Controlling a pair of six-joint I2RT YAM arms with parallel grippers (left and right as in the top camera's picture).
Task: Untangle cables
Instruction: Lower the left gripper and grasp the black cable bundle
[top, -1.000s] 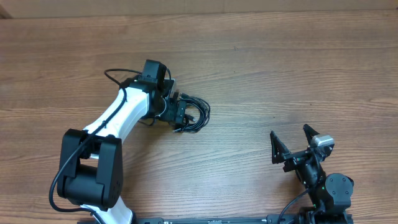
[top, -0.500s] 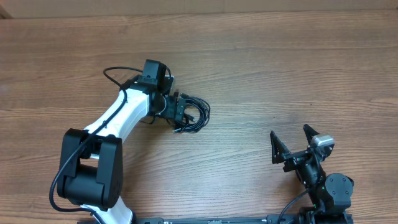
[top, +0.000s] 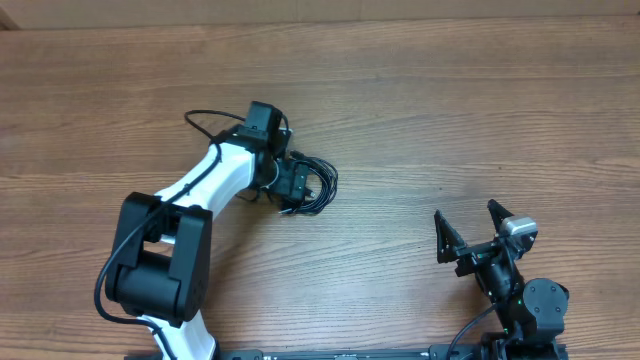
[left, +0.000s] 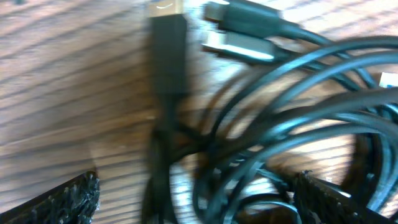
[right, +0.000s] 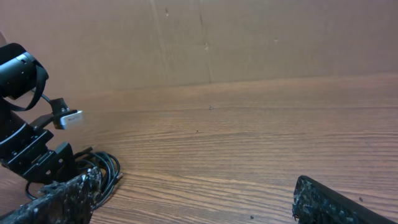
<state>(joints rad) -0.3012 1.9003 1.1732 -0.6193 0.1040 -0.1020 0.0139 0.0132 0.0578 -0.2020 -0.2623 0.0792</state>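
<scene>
**Overhead: spreading the left jaws over a coil of black cords**

Looking down on a brown wooden table (top: 450, 110). Finding the left gripper (top: 297, 190) lowered over the cables (top: 320, 182), a loose coil of thin black cords lying on the wood. Keeping those jaws released and wide apart, clamping nothing.

Switching to the left wrist view: framing much of the coil in the gap between the two left fingertips (left: 68, 196), with loops crossing and overlapping there and running out past the right-hand finger. Showing the plug connectors (left: 166, 37) ahead of the jaws, beyond the fingertips: one long black plug with a metal end, and two shorter plugs just beside it. Blurring too much to tell whether either finger is touching a cord.

Placing the right gripper (top: 465, 212) well apart from the coil, at the near side of the table. Holding its jaws splayed open as well, gripping nothing.

Looking out from the right wrist view: seeing bare wood directly ahead of the right jaws, with the coil lying off to their left, under the black end of the left arm (right: 25, 146).
</scene>
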